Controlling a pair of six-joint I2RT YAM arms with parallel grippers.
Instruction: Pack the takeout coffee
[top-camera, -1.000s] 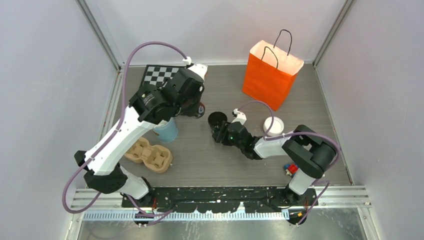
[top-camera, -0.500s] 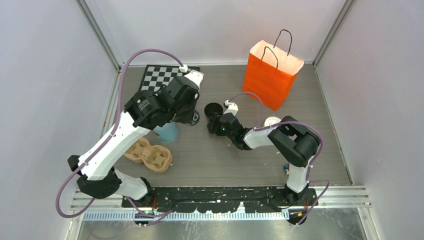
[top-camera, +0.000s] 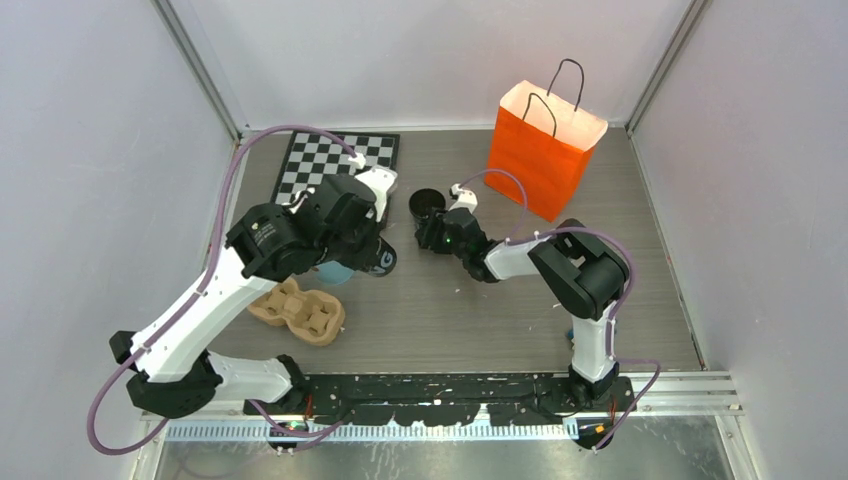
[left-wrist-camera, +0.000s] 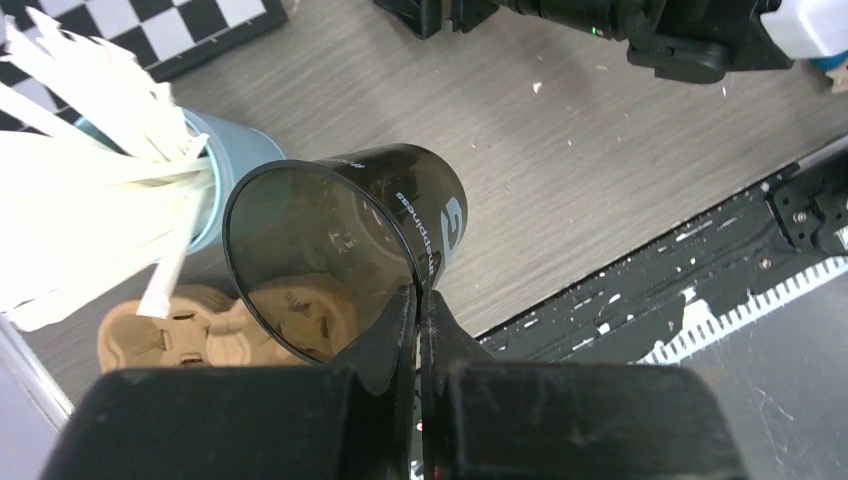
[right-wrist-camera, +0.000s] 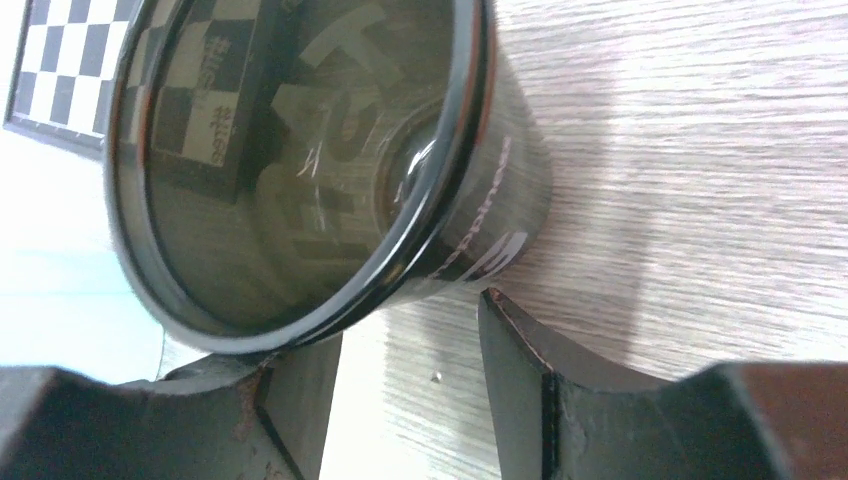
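See-through dark plastic cup with pale print (left-wrist-camera: 400, 215) is held tilted above the grey wood-grain surface (top-camera: 450, 320), its open mouth turned toward the left wrist camera. The left claw (left-wrist-camera: 420, 295) is pinched on the cup's rim, with one finger inside the wall and one outside. From above, this cup hangs a little left of centre. Just beside it at 9 o'clock is a light-blue cup (left-wrist-camera: 235, 165) stuffed with white sticks (left-wrist-camera: 90, 160), and a moulded brown cardboard carrier (top-camera: 298, 310) lies at its 7 o'clock.

A second see-through dark plastic cup (right-wrist-camera: 470, 210), uncapped, stands upright on the surface at 12 o'clock from centre. The right claw (right-wrist-camera: 385, 335) has its fingers spread and holds nothing. This cup is just ahead of its tips, and I cannot tell whether they touch it.

A black-and-white checkerboard (top-camera: 335, 160) lies at 11 o'clock, and an orange paper bag with black handles (top-camera: 540, 155) stands open at 1 o'clock.
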